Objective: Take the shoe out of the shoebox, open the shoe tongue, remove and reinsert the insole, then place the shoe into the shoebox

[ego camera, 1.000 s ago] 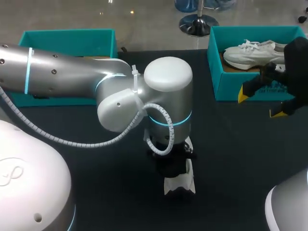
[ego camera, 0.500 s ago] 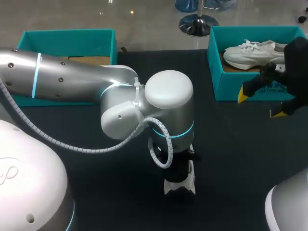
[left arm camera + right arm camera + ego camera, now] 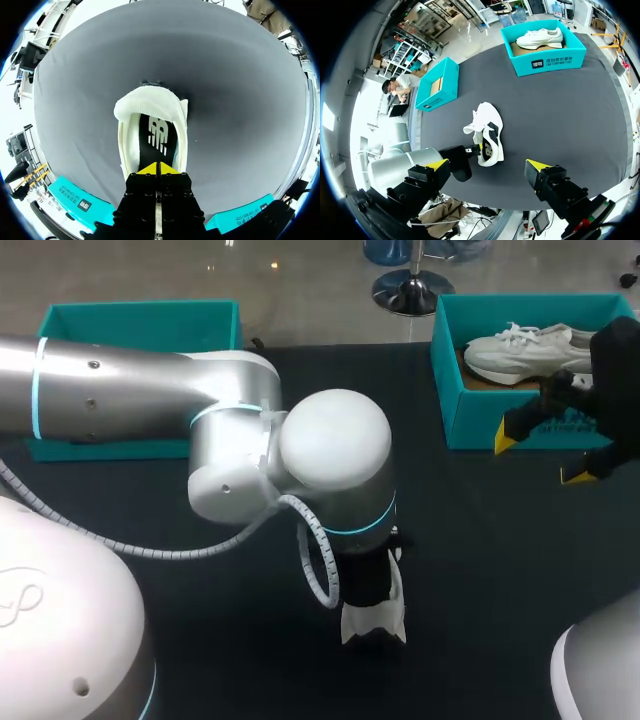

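A white shoe (image 3: 375, 622) lies on the dark table with its opening spread wide, partly hidden under my left wrist. Its black insole (image 3: 157, 137) shows inside the white upper (image 3: 145, 102). My left gripper (image 3: 159, 169) is shut, its yellow tips pressed together on the near end of the insole; whether they pinch it I cannot tell. My right gripper (image 3: 540, 458) hangs open above the table in front of the teal shoebox (image 3: 480, 420), holding nothing. From the right wrist the shoe (image 3: 482, 120) lies ahead of that gripper (image 3: 487, 165).
A second white shoe (image 3: 525, 350) lies inside the shoebox (image 3: 550, 62) at the back right. Another teal box (image 3: 140, 315) stands at the back left, also seen as the teal box (image 3: 437, 85) from the right wrist. My left arm spans the table's middle.
My left arm's forearm and wrist have swung and turned above the shoe, the wrist housing shifting slightly left. The shoe and my right arm have stayed put.
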`<action>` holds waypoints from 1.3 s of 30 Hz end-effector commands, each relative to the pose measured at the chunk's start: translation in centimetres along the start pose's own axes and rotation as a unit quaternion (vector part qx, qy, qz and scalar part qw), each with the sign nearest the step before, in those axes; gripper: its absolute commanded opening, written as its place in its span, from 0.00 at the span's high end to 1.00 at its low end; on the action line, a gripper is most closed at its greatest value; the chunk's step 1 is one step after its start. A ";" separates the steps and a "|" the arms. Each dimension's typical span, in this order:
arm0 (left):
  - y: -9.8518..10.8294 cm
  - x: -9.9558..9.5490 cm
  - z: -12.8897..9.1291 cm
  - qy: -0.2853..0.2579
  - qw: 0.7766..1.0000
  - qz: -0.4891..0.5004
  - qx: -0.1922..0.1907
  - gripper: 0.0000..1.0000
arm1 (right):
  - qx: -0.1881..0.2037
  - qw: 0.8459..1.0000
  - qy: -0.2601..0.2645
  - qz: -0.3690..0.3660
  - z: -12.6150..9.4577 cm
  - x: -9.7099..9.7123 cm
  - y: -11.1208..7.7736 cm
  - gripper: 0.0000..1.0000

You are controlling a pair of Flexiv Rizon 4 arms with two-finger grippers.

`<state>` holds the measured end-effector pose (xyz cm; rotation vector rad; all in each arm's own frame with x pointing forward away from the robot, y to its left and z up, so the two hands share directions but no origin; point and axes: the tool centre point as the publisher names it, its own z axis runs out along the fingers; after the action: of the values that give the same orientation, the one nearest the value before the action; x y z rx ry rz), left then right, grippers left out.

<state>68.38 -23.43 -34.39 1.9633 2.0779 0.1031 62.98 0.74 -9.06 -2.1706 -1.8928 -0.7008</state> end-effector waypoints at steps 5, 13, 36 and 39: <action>1.3 0.1 0.5 -0.003 1.000 -0.022 -0.019 1.00 | 0.004 1.000 -0.002 0.001 0.1 0.2 0.4 0.00; 2.2 -1.1 1.7 -0.006 0.999 -0.033 -0.008 1.00 | 0.004 1.000 -0.002 0.001 0.1 0.2 0.4 0.00; 1.2 -0.9 3.3 0.022 0.999 -0.024 -0.008 0.38 | 0.004 1.000 -0.002 0.001 0.1 0.2 0.4 0.00; 1.2 -0.8 3.4 0.024 0.999 -0.025 -0.006 0.03 | 0.004 1.000 -0.002 0.001 0.1 0.2 0.4 0.00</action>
<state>70.32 -24.70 -37.13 1.9162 2.1484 0.1610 63.03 0.77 -9.06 -2.1704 -1.8932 -0.6998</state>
